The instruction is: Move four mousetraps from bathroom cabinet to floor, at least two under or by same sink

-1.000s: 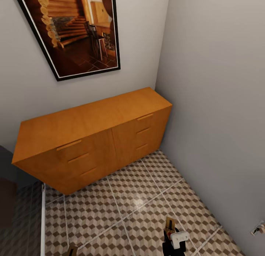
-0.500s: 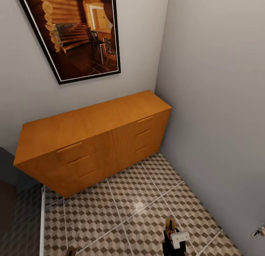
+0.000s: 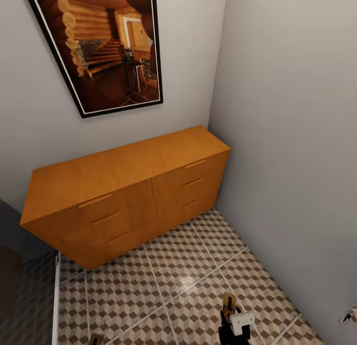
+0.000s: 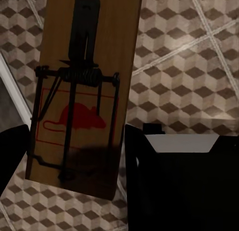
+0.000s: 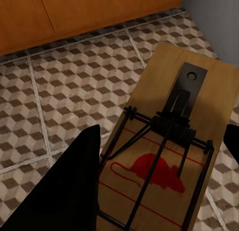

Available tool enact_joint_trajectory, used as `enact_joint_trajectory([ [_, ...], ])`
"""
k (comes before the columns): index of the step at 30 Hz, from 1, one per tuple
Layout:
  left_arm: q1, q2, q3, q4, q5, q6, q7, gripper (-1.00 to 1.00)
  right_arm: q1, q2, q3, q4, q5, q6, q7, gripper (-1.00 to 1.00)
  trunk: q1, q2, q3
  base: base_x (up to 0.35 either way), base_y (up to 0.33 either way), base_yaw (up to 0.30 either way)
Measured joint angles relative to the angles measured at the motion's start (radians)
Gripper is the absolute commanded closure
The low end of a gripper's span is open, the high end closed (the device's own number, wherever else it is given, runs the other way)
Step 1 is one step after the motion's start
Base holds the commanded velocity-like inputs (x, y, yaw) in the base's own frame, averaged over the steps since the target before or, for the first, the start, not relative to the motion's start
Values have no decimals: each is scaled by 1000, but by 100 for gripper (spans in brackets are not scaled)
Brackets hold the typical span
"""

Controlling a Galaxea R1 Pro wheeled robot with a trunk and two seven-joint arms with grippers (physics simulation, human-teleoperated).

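The orange-brown cabinet (image 3: 129, 191) stands against the far wall with all its drawers shut. In front of it lies the cube-patterned bathroom floor (image 3: 168, 280). My right gripper (image 3: 233, 326) hangs low over the tiles, shut on a wooden mousetrap (image 3: 228, 302). The right wrist view shows that mousetrap (image 5: 174, 151) close up, with wire spring and red mouse print, between dark fingers (image 5: 69, 191). My left gripper (image 4: 74, 166) is shut on another mousetrap (image 4: 84, 86), held over the tiles.
A grey wall (image 3: 297, 136) closes the right side and meets the cabinet's end. A framed picture (image 3: 104, 47) hangs above the cabinet. A white strip (image 3: 56, 300) and a dark object (image 3: 10, 265) border the floor at the left.
The whole head view has shifted, so the cabinet and picture sit slightly lower in the frame: the camera moved. Both grippers still hold their mousetraps.
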Motion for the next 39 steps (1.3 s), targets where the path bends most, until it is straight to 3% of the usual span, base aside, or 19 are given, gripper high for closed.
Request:
enact_joint_trajectory([
  [39,0,-3,0,10,0,2,0,100,0,2,1,0,0,1,0,100,0,0,62,0,0,53],
])
